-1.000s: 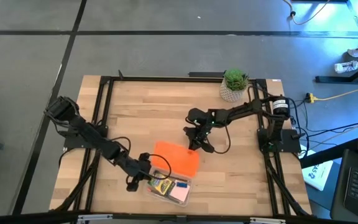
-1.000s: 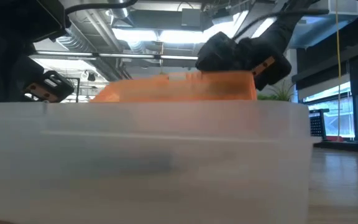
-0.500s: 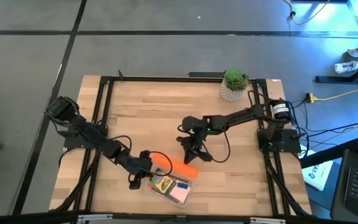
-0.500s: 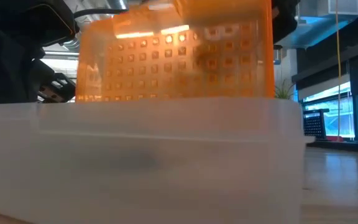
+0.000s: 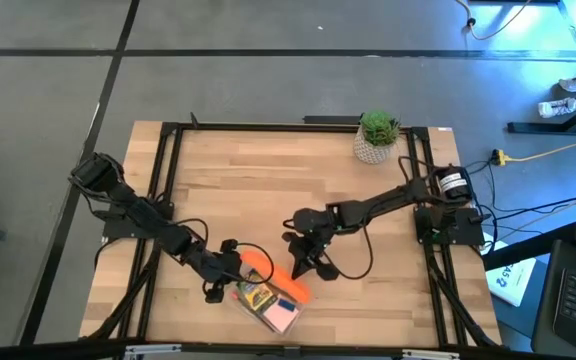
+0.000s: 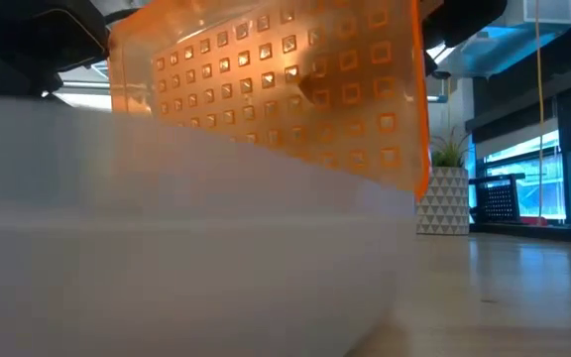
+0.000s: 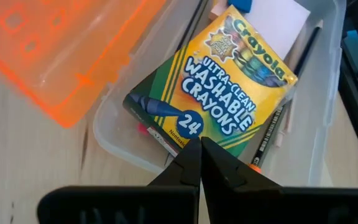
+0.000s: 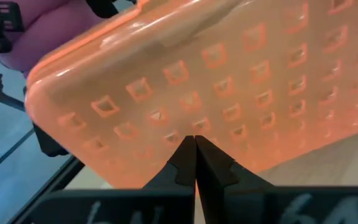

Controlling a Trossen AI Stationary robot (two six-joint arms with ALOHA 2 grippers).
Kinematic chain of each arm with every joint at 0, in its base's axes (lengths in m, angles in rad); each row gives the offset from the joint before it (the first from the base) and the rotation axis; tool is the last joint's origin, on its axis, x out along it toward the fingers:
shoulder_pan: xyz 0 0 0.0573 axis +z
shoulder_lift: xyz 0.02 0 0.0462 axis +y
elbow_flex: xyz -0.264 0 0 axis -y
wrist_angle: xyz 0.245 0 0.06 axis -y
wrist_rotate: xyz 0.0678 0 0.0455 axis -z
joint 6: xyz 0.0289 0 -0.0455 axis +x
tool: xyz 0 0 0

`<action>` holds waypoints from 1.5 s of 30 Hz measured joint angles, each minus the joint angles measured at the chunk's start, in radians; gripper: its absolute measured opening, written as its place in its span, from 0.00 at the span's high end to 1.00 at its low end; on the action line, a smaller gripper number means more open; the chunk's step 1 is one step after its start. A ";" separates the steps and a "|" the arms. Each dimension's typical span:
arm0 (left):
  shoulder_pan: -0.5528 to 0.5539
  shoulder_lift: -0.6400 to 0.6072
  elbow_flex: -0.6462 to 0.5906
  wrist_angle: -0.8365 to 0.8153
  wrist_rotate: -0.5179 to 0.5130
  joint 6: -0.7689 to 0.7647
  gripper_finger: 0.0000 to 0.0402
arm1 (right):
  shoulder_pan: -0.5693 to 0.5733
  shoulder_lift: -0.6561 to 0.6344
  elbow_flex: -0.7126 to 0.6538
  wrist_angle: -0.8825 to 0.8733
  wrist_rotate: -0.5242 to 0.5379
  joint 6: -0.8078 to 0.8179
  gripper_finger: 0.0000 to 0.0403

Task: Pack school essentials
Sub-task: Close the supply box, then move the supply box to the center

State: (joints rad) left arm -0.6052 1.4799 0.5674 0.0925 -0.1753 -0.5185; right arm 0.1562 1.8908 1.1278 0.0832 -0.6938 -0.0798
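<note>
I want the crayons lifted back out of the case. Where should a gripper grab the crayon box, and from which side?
Grip the crayon box across its two long narrow edges, coming from straight above. It lies flat, printed face up, inside the clear case, so only the top is open; the orange lid stands tilted over one side and blocks that approach.

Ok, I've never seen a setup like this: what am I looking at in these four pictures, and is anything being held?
Two dark robot arms work at a wooden table. One picture looks straight down, one sits at table height, and two come from cameras on the wrists. The left arm has its jaws shut at the rim of a clear case holding a Crayola crayon box, pencils and a pale pad. The right arm, jaws shut, meets the case's orange lid, which stands tilted, half closed. Nothing looks gripped. A potted plant stands by the right arm's base.
</note>
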 joint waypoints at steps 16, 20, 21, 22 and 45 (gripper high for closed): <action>-0.004 -0.093 0.000 -0.074 0.001 0.007 1.00 | 0.023 0.000 0.000 0.019 0.048 0.049 0.99; -0.024 -0.150 0.001 -0.109 0.001 0.007 1.00 | 0.024 0.000 0.000 0.025 0.048 0.054 0.99; -0.030 -0.167 0.001 -0.124 0.001 0.006 1.00 | 0.025 0.000 0.000 0.025 0.048 0.054 0.99; -0.037 -0.186 0.001 -0.137 0.001 0.004 1.00 | 0.026 0.000 0.000 0.025 0.048 0.054 0.99; -0.208 -0.431 0.003 -0.223 -0.254 0.033 1.00 | 0.126 0.000 0.085 -0.014 0.303 0.050 0.99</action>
State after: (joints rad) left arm -0.8135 1.0486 0.5705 -0.1310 -0.4295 -0.4859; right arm 0.2827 1.8912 1.2125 0.0688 -0.3912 -0.0303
